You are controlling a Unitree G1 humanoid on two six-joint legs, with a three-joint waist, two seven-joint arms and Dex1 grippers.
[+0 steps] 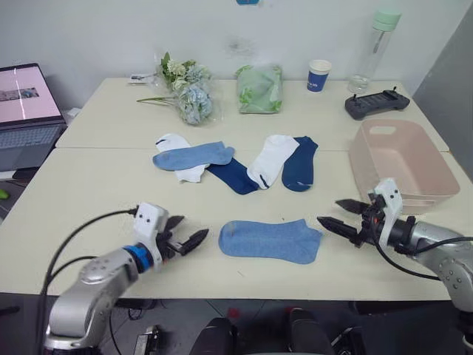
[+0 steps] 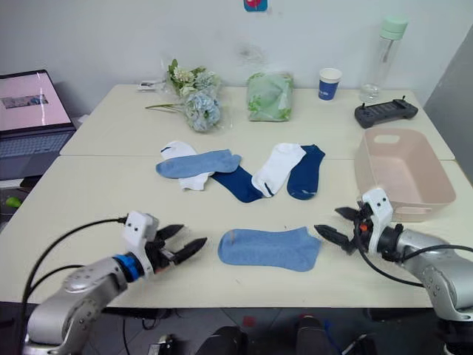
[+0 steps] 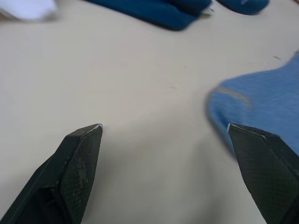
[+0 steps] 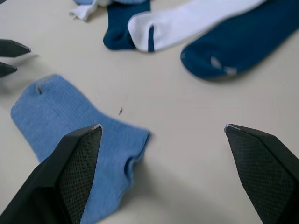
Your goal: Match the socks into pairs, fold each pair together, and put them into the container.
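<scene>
The near light blue sock [image 1: 270, 239] lies flat on the desk [image 1: 96, 185] between the left gripper [image 1: 185, 240] and right gripper [image 1: 341, 217], long axis left-right. It looks soft, light and limp: pinch an end. Both grippers' fingers are spread, grasping nothing.

Far edge — flowers [image 1: 188, 92], green bundle [image 1: 259, 89], cup [image 1: 318, 75], bottle [image 1: 375, 49], controller [image 1: 377, 103]; laptop [image 1: 26, 111] left.
</scene>
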